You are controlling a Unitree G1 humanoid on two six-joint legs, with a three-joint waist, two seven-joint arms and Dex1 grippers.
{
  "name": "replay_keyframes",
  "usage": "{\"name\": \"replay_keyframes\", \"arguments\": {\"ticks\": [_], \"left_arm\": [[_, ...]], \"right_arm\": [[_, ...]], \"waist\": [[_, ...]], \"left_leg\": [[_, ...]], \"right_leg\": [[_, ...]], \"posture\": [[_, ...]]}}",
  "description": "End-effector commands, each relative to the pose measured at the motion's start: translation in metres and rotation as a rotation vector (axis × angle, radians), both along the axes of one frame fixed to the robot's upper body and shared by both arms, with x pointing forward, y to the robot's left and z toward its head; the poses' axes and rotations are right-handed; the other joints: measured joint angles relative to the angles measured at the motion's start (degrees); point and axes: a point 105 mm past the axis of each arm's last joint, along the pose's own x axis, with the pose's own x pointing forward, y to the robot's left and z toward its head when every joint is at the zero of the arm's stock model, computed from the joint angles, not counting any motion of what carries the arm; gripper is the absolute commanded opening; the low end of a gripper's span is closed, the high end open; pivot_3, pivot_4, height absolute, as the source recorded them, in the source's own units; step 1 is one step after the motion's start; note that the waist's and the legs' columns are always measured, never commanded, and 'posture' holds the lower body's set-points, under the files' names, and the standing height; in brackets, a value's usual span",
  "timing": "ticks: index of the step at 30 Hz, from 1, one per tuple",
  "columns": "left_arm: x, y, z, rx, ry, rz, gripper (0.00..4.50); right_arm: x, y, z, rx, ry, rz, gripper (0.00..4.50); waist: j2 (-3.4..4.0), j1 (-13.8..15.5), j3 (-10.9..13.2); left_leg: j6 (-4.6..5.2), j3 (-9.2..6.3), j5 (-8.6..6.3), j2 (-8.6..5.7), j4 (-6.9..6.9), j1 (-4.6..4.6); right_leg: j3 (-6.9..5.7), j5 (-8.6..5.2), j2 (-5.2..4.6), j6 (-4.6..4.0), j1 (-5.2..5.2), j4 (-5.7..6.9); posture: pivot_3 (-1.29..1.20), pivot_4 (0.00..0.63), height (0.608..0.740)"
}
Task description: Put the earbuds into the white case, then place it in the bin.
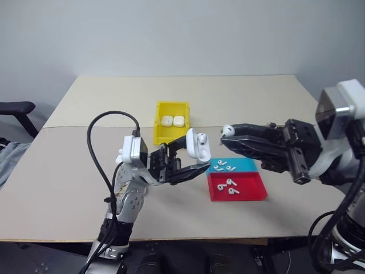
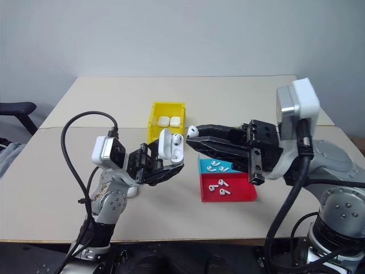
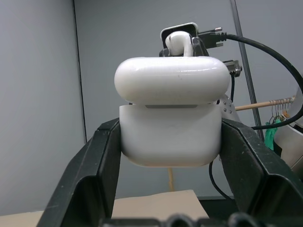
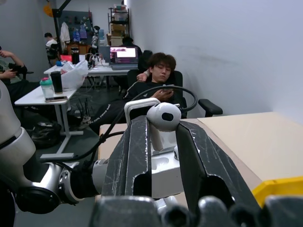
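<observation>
My left gripper (image 1: 193, 156) is shut on the white case (image 1: 200, 146), held up above the table with its lid hinged partly open. In the left wrist view the case (image 3: 170, 127) sits between both black fingers (image 3: 92, 175). My right gripper (image 1: 228, 136) points at the case from the right and is shut on one earbud (image 1: 227, 130), whose round head sticks out past the fingertips (image 4: 163, 116). A small gap separates earbud and case. The yellow bin (image 1: 171, 106) stands just behind them on the table and holds two closed white cases (image 1: 172, 121).
A shallow blue tray (image 1: 246, 165) and a shallow red tray (image 1: 255, 191) lie under my right gripper, each with loose earbuds (image 1: 230, 186). A black cable loops from my left wrist (image 1: 94, 142). A chair arm (image 1: 16, 107) stands off the table's left. A person (image 4: 156, 82) sits far behind.
</observation>
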Motion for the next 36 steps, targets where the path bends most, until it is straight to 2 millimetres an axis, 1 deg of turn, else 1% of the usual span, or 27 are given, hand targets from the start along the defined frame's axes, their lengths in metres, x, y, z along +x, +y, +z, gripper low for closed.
{"name": "replay_keyframes", "arguments": {"ticks": [1, 17, 25, 29, 36], "left_arm": [[-0.005, 0.000, 0.011, -0.021, -0.042, -0.020, 2.79], [-0.008, -0.001, 0.006, -0.035, -0.051, -0.008, 2.79], [-0.009, -0.001, 0.005, -0.036, -0.053, 0.002, 2.79], [-0.009, -0.001, 0.005, -0.037, -0.056, 0.005, 2.79], [-0.008, -0.001, 0.006, -0.035, -0.058, 0.007, 2.79]], "right_arm": [[-0.005, 0.002, 0.004, 0.019, -0.046, 0.008, 0.75], [-0.003, 0.016, -0.017, -0.047, -0.033, 0.041, 0.75], [-0.006, 0.017, -0.021, -0.059, -0.028, 0.086, 0.75], [-0.001, 0.020, -0.025, -0.095, -0.063, 0.037, 0.75], [0.001, 0.020, -0.027, -0.098, -0.071, 0.030, 0.75]], "waist": [[0.00, 0.1, 0.0], [-0.01, 0.1, 0.0], [-0.01, 0.1, 0.0], [-0.01, 0.1, 0.0], [-0.01, 0.1, 0.0]], "left_leg": [[0.00, 0.00, 0.00, 0.00, 0.00, -0.01], [0.01, -0.03, -0.01, 0.00, 0.01, -0.03], [0.02, -0.05, -0.01, 0.00, 0.01, -0.03], [0.02, -0.05, -0.01, 0.00, 0.01, -0.03], [0.02, -0.04, -0.01, 0.00, 0.02, -0.04]], "right_leg": [[0.00, 0.00, 0.00, 0.00, 0.00, -0.02], [-0.01, 0.00, 0.00, 0.00, -0.01, -0.03], [-0.01, 0.00, 0.00, 0.00, -0.01, -0.04], [-0.01, 0.00, 0.00, 0.00, -0.01, -0.04], [-0.01, 0.00, 0.00, 0.01, -0.02, -0.04]], "posture": [[0.00, 0.150, 0.740], [0.00, 0.150, 0.740], [0.00, 0.150, 0.740], [0.00, 0.150, 0.740], [0.00, 0.150, 0.740]]}}
